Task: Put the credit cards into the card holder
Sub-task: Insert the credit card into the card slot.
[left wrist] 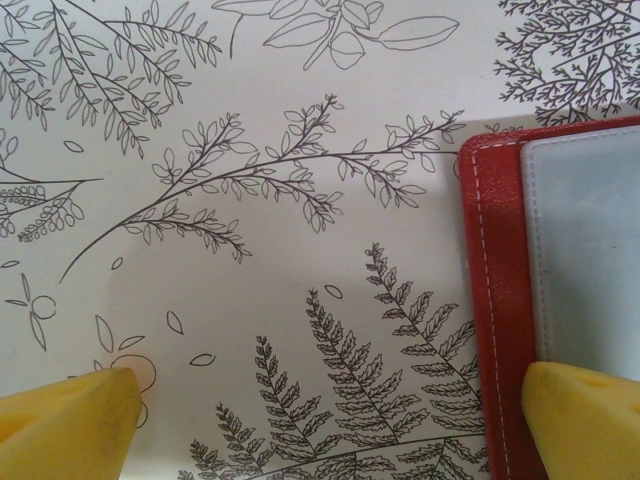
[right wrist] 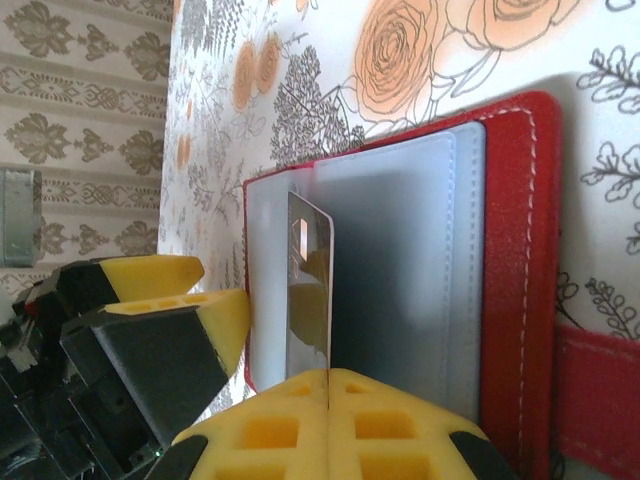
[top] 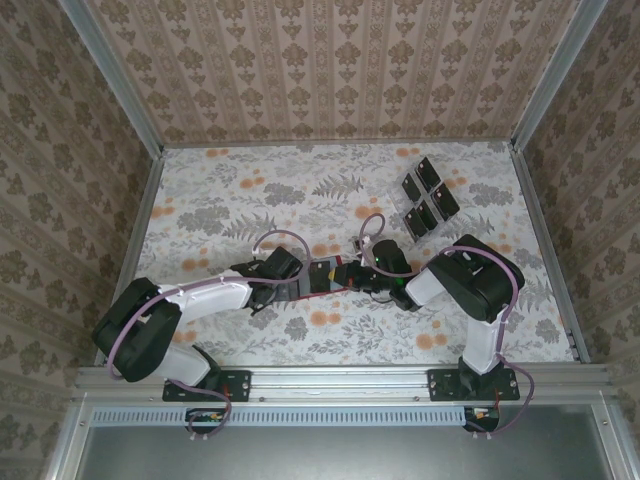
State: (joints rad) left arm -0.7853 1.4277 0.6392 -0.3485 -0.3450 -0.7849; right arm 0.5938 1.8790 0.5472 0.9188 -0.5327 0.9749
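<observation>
Credit card [right wrist: 308, 290] clamped in your R gripper [right wrist: 328, 385], nearly flat over unfolded card holder [right wrist: 510, 250]; L gripper [left wrist: 330, 405] spread wide at holder's edge.

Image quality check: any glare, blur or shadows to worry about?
Top external: even, soft light, only weak shadows under the arms. Left wrist: tablecloth print sharp, yellow fingertips blurred in the bottom corners, faint shadow between them. Right wrist: credit card shiny with a yellowish reflection, card holder pockets hazy.
</observation>
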